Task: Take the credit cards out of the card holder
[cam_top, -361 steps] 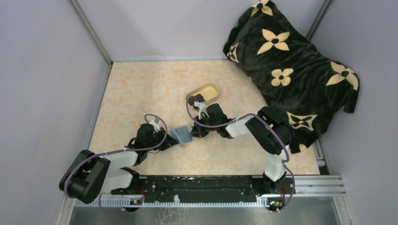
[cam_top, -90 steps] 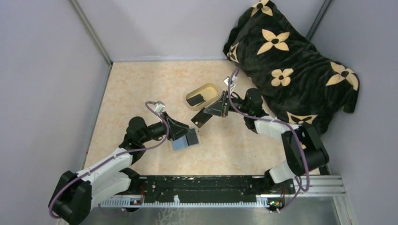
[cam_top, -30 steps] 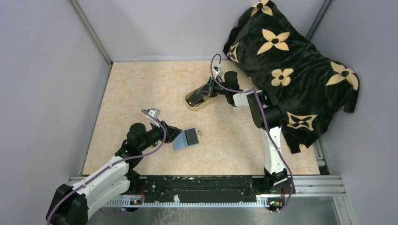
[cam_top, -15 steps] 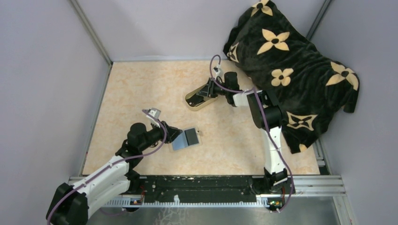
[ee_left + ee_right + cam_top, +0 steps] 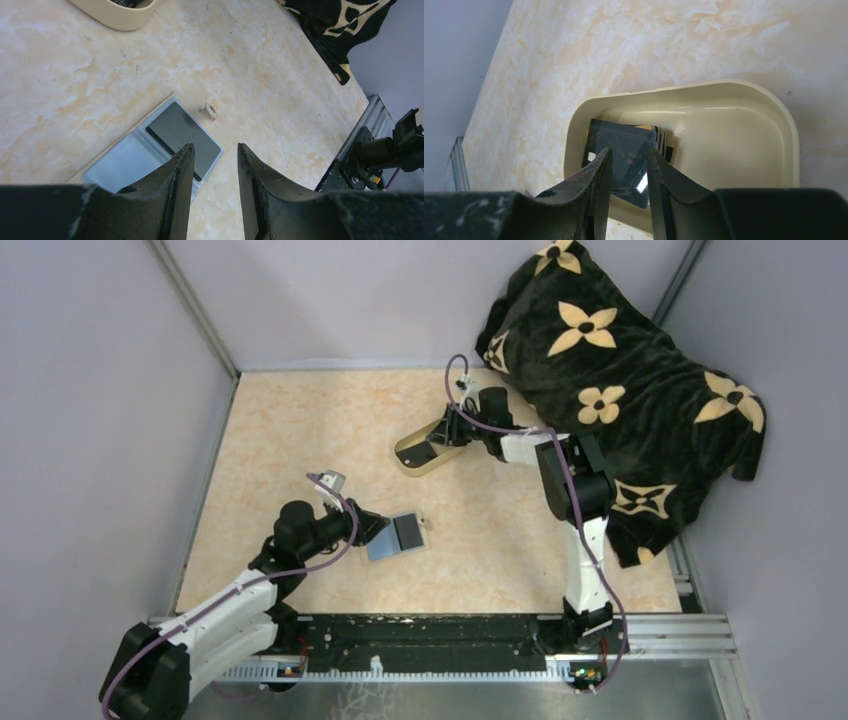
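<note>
The card holder (image 5: 383, 544) lies open on the table, blue-grey faces up, tan tab (image 5: 210, 110) beside it. In the left wrist view its left face (image 5: 125, 160) looks empty and a black credit card (image 5: 175, 131) sits in the right pocket. My left gripper (image 5: 215, 147) is open and empty, hovering well above the holder's near edge; in the top view it (image 5: 375, 527) is at the holder's left side. My right gripper (image 5: 629, 152) is open over the cream dish (image 5: 734, 140), where several black cards (image 5: 624, 137) lie stacked at one end. It also shows in the top view (image 5: 437, 437).
The oval dish (image 5: 410, 462) stands mid-table, its rim also in the left wrist view (image 5: 117, 17). A black blanket with cream flowers (image 5: 620, 360) fills the back right corner. Grey walls close the left, back and right sides.
Twelve seconds ago my right gripper was at the holder; three seconds ago it carried a black card towards the dish, and now it is open over the cards there. The left arm drew back slightly.
</note>
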`<state>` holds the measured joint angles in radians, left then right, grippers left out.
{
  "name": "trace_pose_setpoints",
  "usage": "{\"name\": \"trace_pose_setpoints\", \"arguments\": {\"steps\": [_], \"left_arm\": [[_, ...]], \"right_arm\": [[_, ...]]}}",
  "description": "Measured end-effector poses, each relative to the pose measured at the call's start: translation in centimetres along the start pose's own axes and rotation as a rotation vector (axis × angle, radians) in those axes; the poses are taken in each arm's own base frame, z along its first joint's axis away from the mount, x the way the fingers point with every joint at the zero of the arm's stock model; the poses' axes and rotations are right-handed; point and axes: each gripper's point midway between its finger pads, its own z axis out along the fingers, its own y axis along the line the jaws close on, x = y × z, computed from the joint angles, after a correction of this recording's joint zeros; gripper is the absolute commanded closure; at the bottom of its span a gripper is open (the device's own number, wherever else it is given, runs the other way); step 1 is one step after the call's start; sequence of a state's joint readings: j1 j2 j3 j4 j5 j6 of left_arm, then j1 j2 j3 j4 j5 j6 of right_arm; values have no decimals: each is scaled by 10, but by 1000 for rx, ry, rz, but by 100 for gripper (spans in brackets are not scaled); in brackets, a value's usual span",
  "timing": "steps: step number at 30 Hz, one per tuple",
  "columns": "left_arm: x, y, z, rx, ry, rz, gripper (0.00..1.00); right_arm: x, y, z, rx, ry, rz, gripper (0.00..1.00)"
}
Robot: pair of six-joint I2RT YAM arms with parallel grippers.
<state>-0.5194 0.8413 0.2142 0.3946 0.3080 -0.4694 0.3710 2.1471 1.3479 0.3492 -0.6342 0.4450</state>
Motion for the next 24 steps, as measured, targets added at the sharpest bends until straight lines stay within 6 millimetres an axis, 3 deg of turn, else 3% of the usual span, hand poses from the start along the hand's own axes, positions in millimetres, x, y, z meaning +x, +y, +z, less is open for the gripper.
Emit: {"name": "trace_pose_setpoints", "arguments": {"steps": [4, 8, 10, 24], "left_arm": [[1, 0, 1, 2, 6, -1, 57], [2, 0, 1, 3, 9, -2, 57], [3, 1, 2, 2, 11, -3, 57], [3, 1, 2, 2, 12, 1, 58]], "right_arm": [[0, -7, -2, 44, 4, -20, 72], [6, -18, -4, 108, 23, -40, 88], [7, -23, -4, 148, 34, -61, 91], [10, -22, 3, 257, 88, -172, 93]]}}
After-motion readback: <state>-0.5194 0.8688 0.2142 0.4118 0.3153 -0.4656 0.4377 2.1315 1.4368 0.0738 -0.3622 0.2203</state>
